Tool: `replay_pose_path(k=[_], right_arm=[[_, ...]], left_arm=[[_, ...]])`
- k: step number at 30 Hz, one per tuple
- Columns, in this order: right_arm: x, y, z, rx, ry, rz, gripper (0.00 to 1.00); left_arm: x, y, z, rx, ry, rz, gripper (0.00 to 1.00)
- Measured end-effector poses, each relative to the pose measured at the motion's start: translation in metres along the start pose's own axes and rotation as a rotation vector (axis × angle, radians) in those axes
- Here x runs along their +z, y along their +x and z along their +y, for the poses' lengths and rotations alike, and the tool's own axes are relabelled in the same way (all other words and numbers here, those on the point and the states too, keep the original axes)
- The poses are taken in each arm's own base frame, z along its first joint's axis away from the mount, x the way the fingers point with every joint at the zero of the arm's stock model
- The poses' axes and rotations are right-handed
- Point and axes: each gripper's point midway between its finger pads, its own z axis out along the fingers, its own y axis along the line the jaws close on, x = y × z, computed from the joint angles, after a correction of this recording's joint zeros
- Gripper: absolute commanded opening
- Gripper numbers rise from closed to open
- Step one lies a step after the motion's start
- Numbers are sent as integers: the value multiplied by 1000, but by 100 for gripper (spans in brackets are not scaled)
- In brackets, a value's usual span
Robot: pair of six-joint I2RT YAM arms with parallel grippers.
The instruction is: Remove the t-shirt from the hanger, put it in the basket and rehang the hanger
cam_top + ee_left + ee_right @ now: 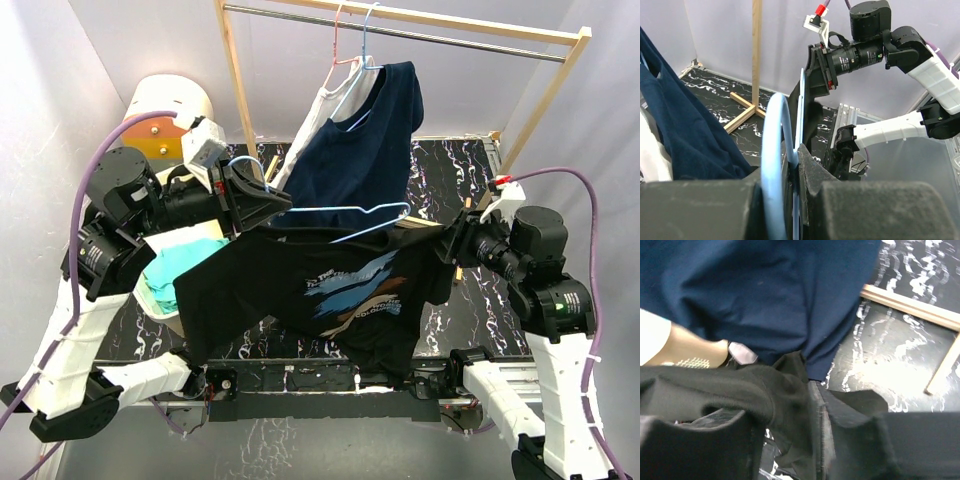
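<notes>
Two end effectors engaged: left end effector [262, 200] clamped on blue hanger [345, 213], right end effector [452, 245] releasing black t-shirt [330, 290]. T-shirt stretched above counter [450, 170]. Hanger largely bared; full release not confirmed, separation judged remaining.

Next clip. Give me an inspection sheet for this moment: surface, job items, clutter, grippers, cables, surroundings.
Surface: black marbled table, partly hidden by cloth.
Job's things: black t-shirt hangs between the arms; light blue hanger shows bare wire above it.
Clutter: navy t-shirt and white shirt hang on the rack; teal cloth in a bin; beige drum at the far left.
Grippers: left gripper shut on the hanger; right gripper opening, letting go of the black t-shirt.
Cables: purple cables loop over both arms, clear of the cloth.
Surroundings: wooden rack, pale walls.
</notes>
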Motion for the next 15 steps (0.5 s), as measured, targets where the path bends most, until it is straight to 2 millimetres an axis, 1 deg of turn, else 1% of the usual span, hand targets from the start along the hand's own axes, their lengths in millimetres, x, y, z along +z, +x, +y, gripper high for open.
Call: replay_pose_path(k=[1, 3, 4, 5, 6, 10, 11, 13, 15], right_arm=[[-2, 1, 9, -16, -49, 7, 49], [-11, -4, 25, -50, -130, 5, 52], [-20, -13, 36, -79, -172, -16, 53], [-23, -16, 39, -89, -184, -27, 54], [-31, -25, 46, -107, -204, -52, 55], [-69, -64, 77, -186, -293, -202, 59], [-77, -70, 83, -203, -315, -234, 59], [-94, -81, 103, -247, -402, -292, 59], [-102, -84, 120, -279, -498, -306, 59]], left_arm=[[2, 0, 0, -4, 8, -1, 0], [7, 1, 1, -10, 25, -1, 0], [11, 2, 2, -16, 36, 3, 0], [14, 3, 3, -22, 45, 7, 0], [17, 5, 3, -29, 60, 13, 0], [31, 15, 5, -61, 117, 44, 0], [33, 17, 4, -67, 133, 50, 0], [36, 20, 0, -82, 174, 61, 0], [39, 22, -5, -94, 233, 65, 0]])
